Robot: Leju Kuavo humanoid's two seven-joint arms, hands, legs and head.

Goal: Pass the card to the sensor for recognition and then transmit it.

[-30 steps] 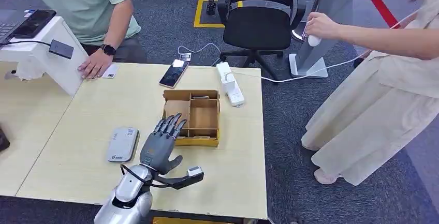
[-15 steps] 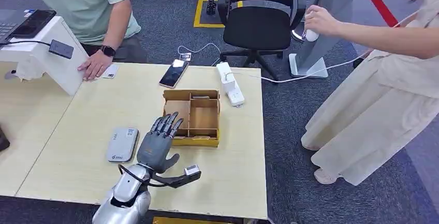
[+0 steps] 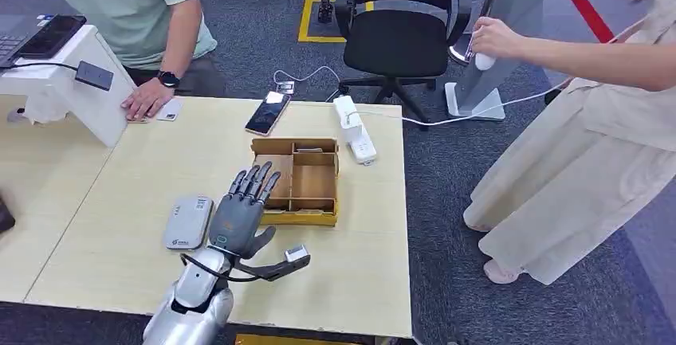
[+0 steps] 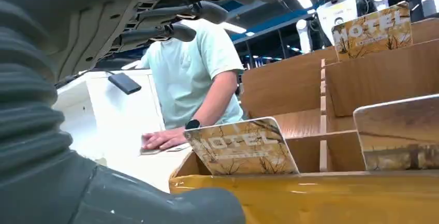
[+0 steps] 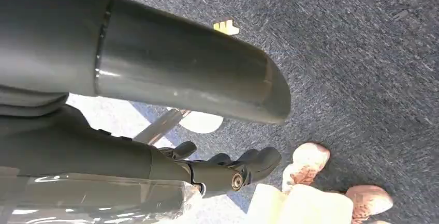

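Brown hotel cards (image 4: 242, 148) stand upright on long edges; left hand (image 3: 243, 213) spread, empty.

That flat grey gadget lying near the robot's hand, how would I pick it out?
Start at the pale wooden table and find the robot's left hand by the brown compartment box. The grey device lies flat just left of that hand: a rounded slab, unlike the dark phone farther back.
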